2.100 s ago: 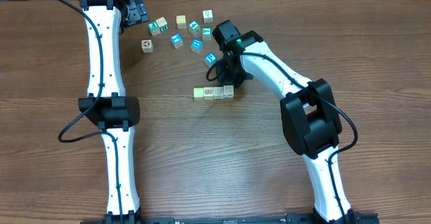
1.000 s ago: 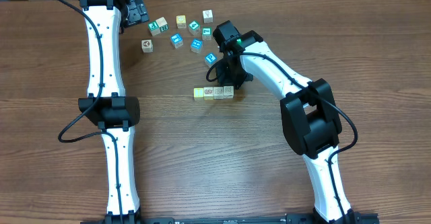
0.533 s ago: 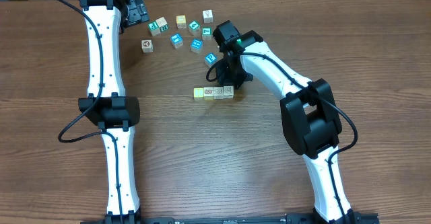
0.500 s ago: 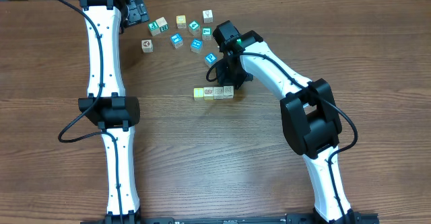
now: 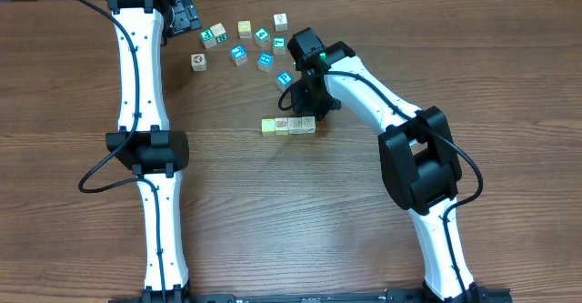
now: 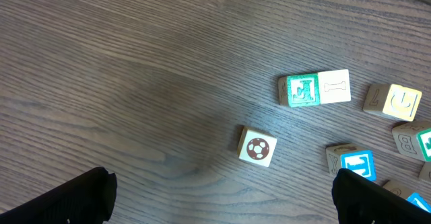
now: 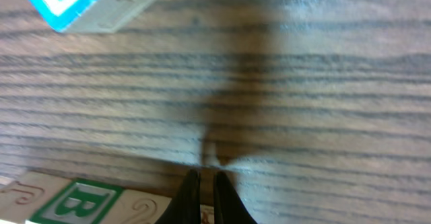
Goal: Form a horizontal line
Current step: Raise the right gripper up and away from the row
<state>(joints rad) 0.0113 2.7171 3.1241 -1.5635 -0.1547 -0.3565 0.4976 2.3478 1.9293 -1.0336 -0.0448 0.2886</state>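
The horizontal line [image 5: 288,125] lies mid-table: a yellow-green cube [image 5: 267,126] at its left end and three cream-white printed cubes touching to its right. My right gripper [image 5: 307,110] is just behind the row's right end. In the right wrist view its fingers [image 7: 205,189] are shut with nothing between them, tips down at the row, where a green "B" face [image 7: 77,200] shows. My left gripper [image 5: 186,14] is at the far left of the table; in the left wrist view [image 6: 222,207] it is wide open and empty above bare wood.
Several loose cubes lie scattered behind the row, among them teal-faced ones [image 5: 264,61], a cream cube with a ball print [image 6: 256,146] and a green-faced cube [image 6: 301,90]. One teal cube [image 5: 284,80] sits close behind my right gripper.
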